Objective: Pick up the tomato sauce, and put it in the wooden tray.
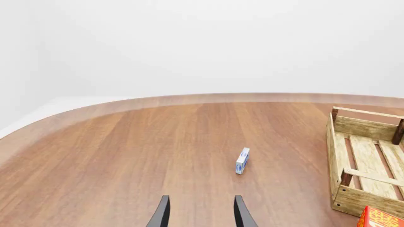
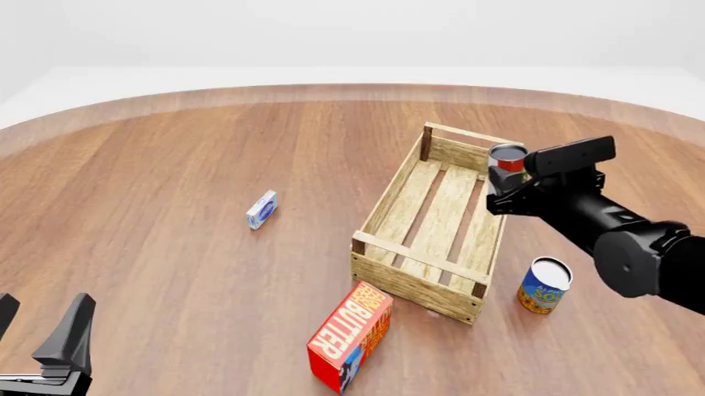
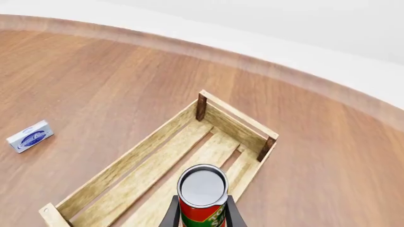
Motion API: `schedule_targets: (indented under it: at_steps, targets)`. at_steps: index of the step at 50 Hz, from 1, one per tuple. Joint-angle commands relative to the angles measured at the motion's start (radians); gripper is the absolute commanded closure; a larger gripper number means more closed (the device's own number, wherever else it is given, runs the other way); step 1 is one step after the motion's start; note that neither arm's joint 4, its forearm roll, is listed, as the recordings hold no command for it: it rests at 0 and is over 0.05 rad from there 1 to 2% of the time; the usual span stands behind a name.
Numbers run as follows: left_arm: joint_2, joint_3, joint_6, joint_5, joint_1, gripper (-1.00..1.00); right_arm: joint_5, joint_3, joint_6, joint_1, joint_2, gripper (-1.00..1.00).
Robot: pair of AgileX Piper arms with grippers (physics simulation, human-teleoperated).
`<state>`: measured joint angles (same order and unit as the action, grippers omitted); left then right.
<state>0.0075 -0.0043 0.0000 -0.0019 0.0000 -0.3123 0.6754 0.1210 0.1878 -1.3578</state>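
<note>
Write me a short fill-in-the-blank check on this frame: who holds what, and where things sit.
1. The tomato sauce is gripped by the ____ gripper.
2. The held can hangs above the wooden ____, whose far end wall shows at.
3. The left gripper is open and holds ____.
4. The blue-and-yellow can stands on the table ____ the tray.

Missing words: right; tray; nothing; outside

Tomato sauce is showing a red and green label under a pale grey metal top. Wooden tray is showing light slats with darker brown corner posts. Second can is showing blue and yellow. Butter box is showing red with white lettering. Small box is showing white and blue. Tabletop is showing reddish-brown wood grain.
</note>
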Motion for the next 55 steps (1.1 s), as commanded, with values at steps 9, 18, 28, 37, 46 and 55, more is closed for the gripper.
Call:
schedule_targets:
  at_steps: [9, 18, 28, 37, 46, 55]
  targets:
    - [0.000, 0.000, 0.000, 0.000, 0.000, -1.00, -0.081, 0.034, -0.024, 0.002, -0.078, 1.00]
    - [0.000, 0.000, 0.000, 0.000, 0.000, -1.00, -0.139, 0.036, -0.039, 0.004, -0.116, 1.00]
    - [0.000, 0.000, 0.000, 0.000, 0.000, -1.00, -0.205, 0.044, -0.054, 0.009, -0.170, 1.00]
    - [0.000, 0.000, 0.000, 0.000, 0.000, -1.00, -0.265, 0.047, -0.073, 0.017, -0.219, 1.00]
    - [0.000, 0.000, 0.000, 0.000, 0.000, -1.00, -0.307, 0.057, -0.088, 0.018, -0.265, 1.00]
    - [0.000, 0.000, 0.000, 0.000, 0.000, -1.00, -0.345, 0.062, -0.100, 0.012, -0.291, 1.00]
